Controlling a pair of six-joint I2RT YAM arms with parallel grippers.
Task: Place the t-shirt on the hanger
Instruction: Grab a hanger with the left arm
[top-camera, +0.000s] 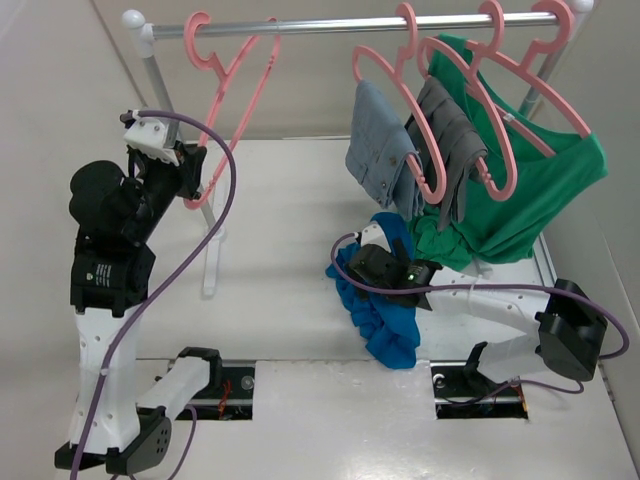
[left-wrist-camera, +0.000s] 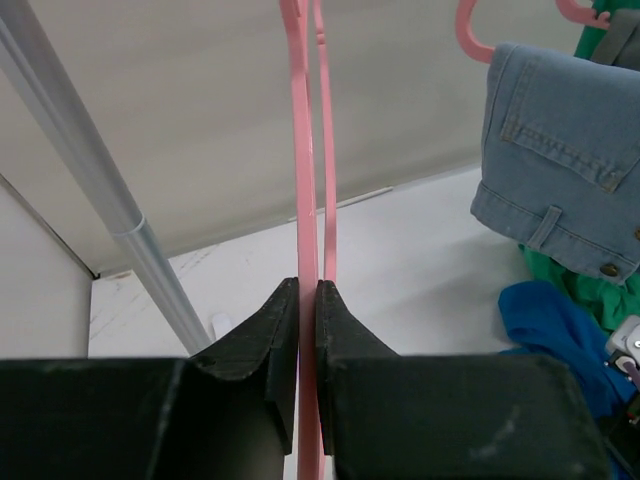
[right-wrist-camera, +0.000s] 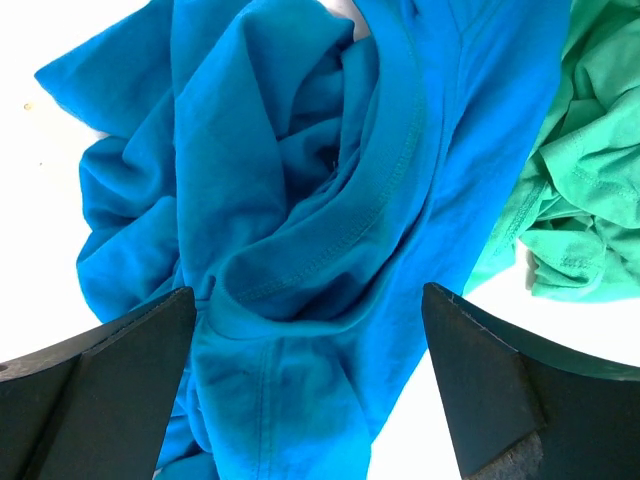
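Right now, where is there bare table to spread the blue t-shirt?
Bare table runs down the middle, between the rack post and the blue t-shirt. The right is crowded: green shirt and hung grey garments above the right arm.

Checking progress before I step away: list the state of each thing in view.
hanger: empty, hanging on the rail, clamped low down
left gripper: shut on the hanger
t-shirt: crumpled on the table, not held
right gripper: open, over the t-shirt
green shirt: hung from the rail
grey garment: hung from the rail
denim garment: hung from the rail
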